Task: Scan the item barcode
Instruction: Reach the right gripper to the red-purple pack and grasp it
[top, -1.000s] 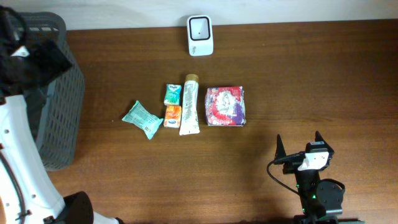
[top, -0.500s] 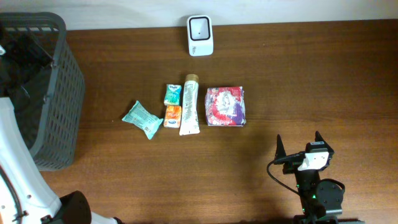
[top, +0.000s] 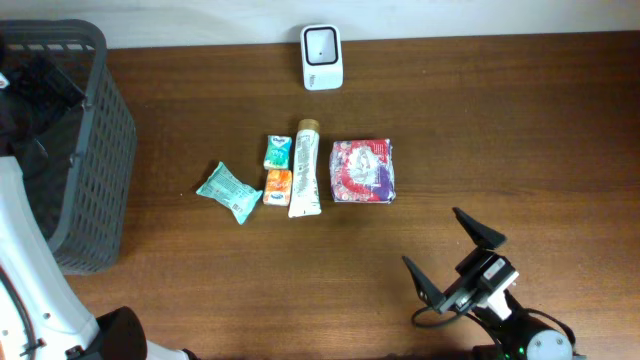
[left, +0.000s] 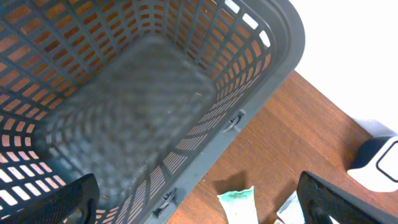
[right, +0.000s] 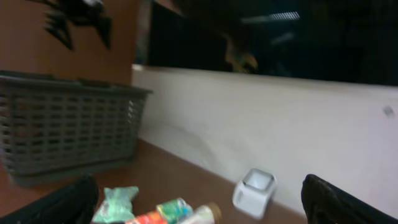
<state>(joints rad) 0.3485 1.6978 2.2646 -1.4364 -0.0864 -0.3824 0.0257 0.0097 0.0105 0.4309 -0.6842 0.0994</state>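
With left gripper (left: 196, 186) and right gripper (top: 450, 255) spread wide and empty, we judge the squarish red-and-purple plastic packet (top: 362, 171) light, squashy, best pinched across its near edge.

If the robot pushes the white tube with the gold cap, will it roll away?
Probably not: the white tube widens to a flat crimped end, so it should slide or pivot rather than roll. It looks soft, so gripping may squash it.

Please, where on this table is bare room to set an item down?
Bare wood lies right of the red-purple pack and between the basket and the teal packet. Crowded around the tube, where items lie side by side.
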